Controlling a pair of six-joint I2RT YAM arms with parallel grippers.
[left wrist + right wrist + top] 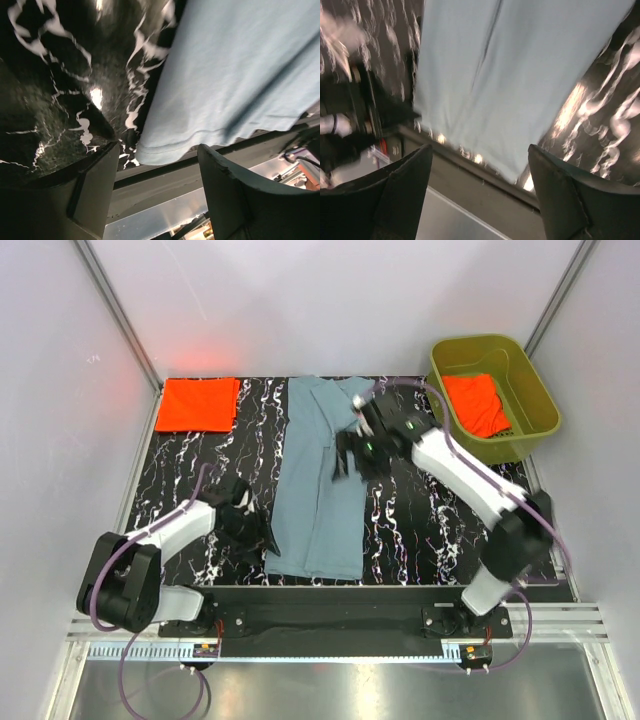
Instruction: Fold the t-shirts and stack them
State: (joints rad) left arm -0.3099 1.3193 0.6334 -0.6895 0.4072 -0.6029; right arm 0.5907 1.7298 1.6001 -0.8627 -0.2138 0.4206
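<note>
top external, blue-grey t-shirt folded into a long strip, left tool parted, right tool parted

Item one: a table, black top veined in white, which I saw in all three views. Item two: an olive-green tub, upright at its far right corner. Item three: plain white walls on three sides. Item four: a grooved metal rail along the near edge

The left gripper is sitting low at near left, jaws spread wide, holding nothing. The right arm is stretching over the shirt, the right gripper hanging with jaws apart.
</note>
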